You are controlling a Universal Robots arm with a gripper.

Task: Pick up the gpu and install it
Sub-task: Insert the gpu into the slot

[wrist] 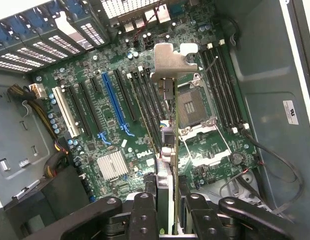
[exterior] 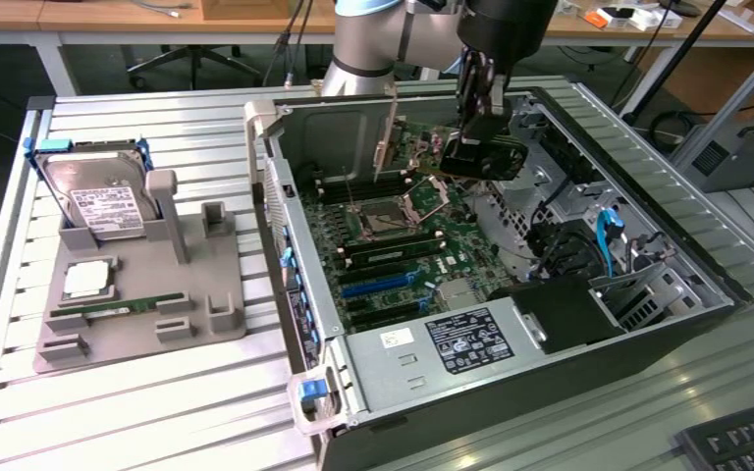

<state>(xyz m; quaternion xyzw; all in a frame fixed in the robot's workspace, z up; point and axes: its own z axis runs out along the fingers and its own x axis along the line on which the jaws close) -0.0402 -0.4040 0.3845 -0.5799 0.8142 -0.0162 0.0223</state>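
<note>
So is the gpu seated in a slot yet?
Out. The gpu is clamped edge-on in the gripper, hanging above the motherboard, its bracket off the case's rear.

— What are you seeing on the arm point(exterior: 357, 61)?
— You're looking at a silver-grey tube wearing a blue ring, running into a black wrist casing point(exterior: 502, 25), with thin cables point(exterior: 478, 83) hanging beside it.
— And the gripper point(wrist: 167, 220)?
— It's showing you black metal linkage fingers point(wrist: 143, 215), with round pivot screws point(wrist: 143, 196) glinting on each.
</note>
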